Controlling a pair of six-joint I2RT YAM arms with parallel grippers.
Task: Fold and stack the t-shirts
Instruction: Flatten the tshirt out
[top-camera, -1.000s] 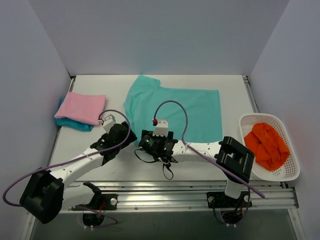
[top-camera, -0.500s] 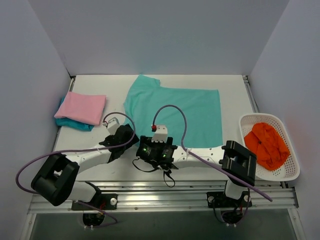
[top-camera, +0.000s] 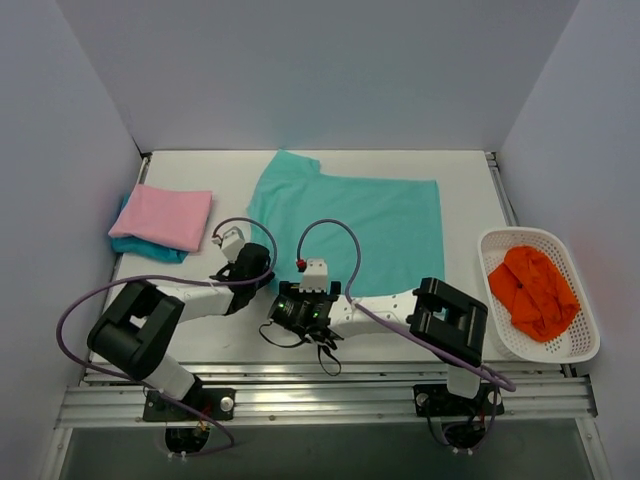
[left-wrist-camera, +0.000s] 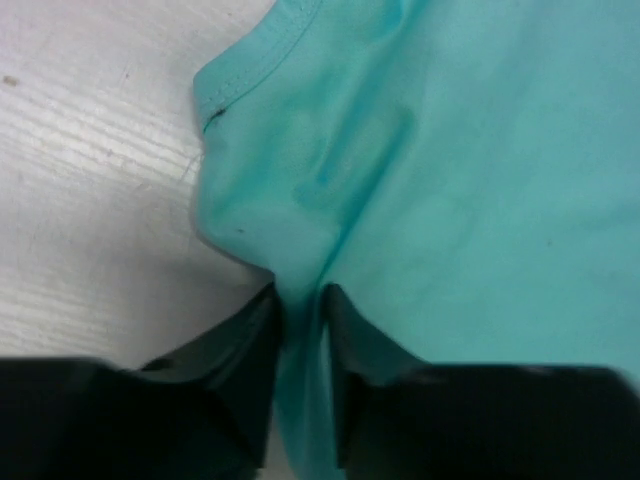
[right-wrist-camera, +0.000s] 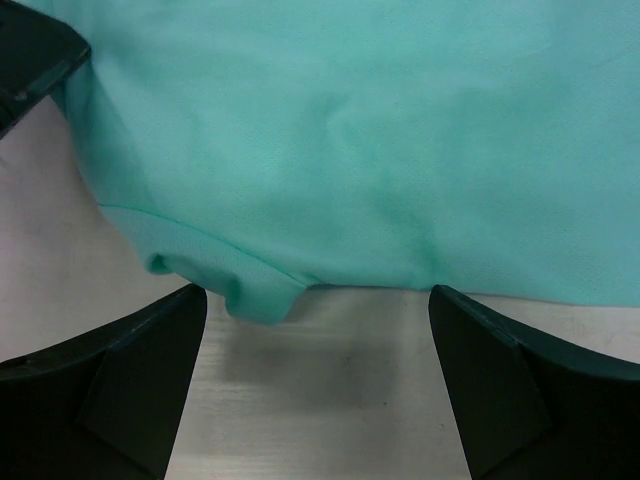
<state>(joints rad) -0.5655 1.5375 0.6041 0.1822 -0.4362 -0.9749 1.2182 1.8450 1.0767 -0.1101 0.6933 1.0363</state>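
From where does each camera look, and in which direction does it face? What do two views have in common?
Top external: above, behind the bases, facing down on the table; left arm and right arm show.
Left wrist: on the left arm, facing along the left tool, which pinches the mint-teal t-shirt.
Right wrist: on the right arm, facing past the open right tool at that shirt's near edge.
Shared: both wrist views show the same shirt's edge on the white table.

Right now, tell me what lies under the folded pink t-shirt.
A darker turquoise t-shirt lies under the pink t-shirt. Only its near and left edges peek out. The rest is covered, so how neatly it is folded cannot be seen.
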